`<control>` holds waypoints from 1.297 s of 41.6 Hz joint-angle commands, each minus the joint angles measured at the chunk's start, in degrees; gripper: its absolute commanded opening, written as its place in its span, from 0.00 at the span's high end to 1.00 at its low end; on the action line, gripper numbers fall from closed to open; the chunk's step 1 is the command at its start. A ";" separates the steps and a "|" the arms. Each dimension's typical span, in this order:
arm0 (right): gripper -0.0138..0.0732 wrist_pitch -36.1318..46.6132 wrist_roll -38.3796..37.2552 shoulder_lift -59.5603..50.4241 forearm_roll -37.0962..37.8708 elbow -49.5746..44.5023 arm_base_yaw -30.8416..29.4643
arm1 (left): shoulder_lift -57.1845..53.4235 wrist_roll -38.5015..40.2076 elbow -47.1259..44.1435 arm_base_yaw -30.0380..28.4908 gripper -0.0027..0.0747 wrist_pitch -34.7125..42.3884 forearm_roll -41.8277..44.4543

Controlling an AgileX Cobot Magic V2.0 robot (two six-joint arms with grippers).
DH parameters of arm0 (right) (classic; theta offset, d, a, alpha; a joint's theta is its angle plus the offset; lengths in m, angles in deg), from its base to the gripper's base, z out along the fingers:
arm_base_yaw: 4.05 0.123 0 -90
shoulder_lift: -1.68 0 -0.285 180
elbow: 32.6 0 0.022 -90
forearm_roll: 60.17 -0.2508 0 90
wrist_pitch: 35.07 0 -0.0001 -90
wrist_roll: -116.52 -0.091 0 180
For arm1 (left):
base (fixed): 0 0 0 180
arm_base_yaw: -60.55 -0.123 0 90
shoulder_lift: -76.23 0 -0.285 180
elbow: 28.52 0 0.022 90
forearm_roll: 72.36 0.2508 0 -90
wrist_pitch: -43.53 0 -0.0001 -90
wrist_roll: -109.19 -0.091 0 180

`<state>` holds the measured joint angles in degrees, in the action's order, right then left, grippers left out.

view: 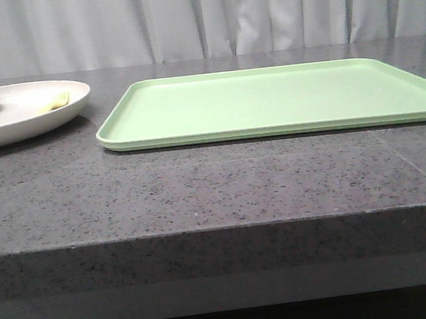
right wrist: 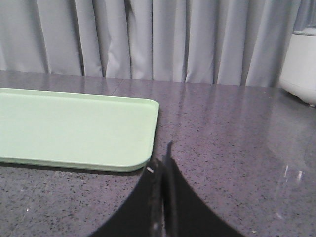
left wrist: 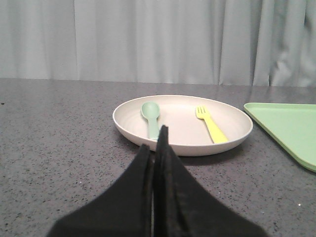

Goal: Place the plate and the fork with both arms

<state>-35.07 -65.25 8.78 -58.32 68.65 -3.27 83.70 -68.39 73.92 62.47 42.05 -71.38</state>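
The cream plate (view: pixel 21 124) sits on the grey counter at the far left; it also shows in the left wrist view (left wrist: pixel 182 147). The yellow fork (left wrist: pixel 212 126) lies inside it, seen edge-on in the front view (view: pixel 58 101), beside a pale green spoon (left wrist: pixel 152 117). My left gripper (left wrist: pixel 154 140) is shut and empty, just short of the plate's near rim, low over the counter. My right gripper (right wrist: pixel 163 158) is shut and empty, near the corner of the light-green tray (right wrist: pixel 74 131). Neither gripper shows in the front view.
The light-green tray (view: pixel 275 101) lies flat on the counter from the middle to the right, its edge also in the left wrist view (left wrist: pixel 289 126). A white container (right wrist: pixel 302 64) stands beyond the right gripper. The counter's front edge (view: pixel 220 230) runs across. Curtains hang behind.
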 commanded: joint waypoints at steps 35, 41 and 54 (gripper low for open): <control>0.92 3.85 0.63 -0.98 0.33 1.92 0.09 | -1.14 0.66 1.99 -0.17 0.99 6.90 -0.13; 0.92 -3.28 0.63 -0.98 0.33 8.27 0.09 | -1.06 0.66 8.20 -0.17 0.99 5.20 -0.13; 0.92 -23.85 0.63 5.59 0.33 27.82 0.09 | 6.78 0.66 27.61 -0.17 0.99 -12.42 0.07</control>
<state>-59.06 -65.25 10.63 -58.32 90.78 -3.27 86.64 -68.39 95.59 62.47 30.55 -71.38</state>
